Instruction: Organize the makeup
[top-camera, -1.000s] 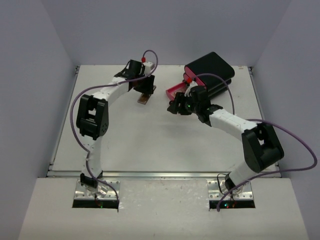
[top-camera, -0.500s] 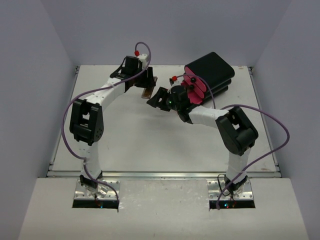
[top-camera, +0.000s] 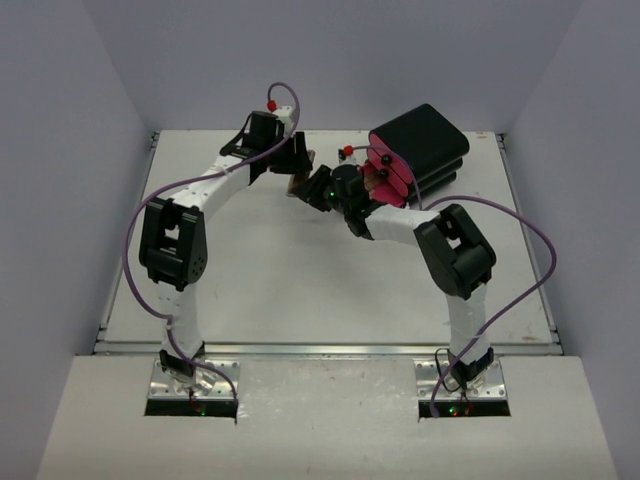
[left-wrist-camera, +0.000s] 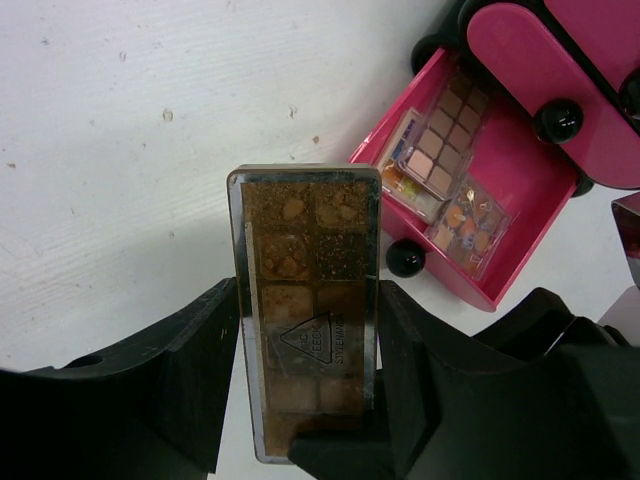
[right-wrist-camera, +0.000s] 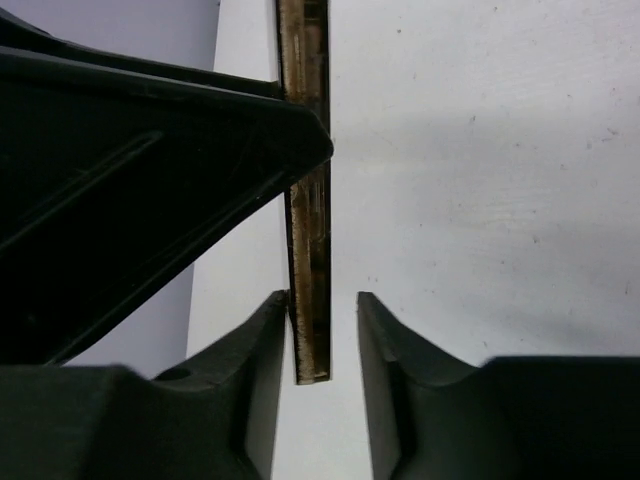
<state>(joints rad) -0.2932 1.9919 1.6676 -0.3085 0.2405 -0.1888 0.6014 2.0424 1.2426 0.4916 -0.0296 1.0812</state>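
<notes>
My left gripper (top-camera: 297, 160) is shut on a tan-brown eyeshadow palette (top-camera: 298, 182) and holds it above the table at the back middle. In the left wrist view the palette (left-wrist-camera: 305, 280) stands lengthwise between my fingers (left-wrist-camera: 200, 350). My right gripper (top-camera: 312, 188) is open, and its jaws straddle the free end of the same palette. In the right wrist view the palette (right-wrist-camera: 308, 250) is edge-on: the left finger (right-wrist-camera: 265, 350) touches it and the right finger stands apart. Several more palettes (left-wrist-camera: 440, 150) lie in an open pink drawer (left-wrist-camera: 520, 200).
The big black box with pink drawer fronts (top-camera: 425, 145) stands at the back right, right behind my right wrist. Its pulled-out pink drawer (top-camera: 385, 175) sits by the box, partly hidden by my right arm. Grey walls enclose the white table (top-camera: 300, 290).
</notes>
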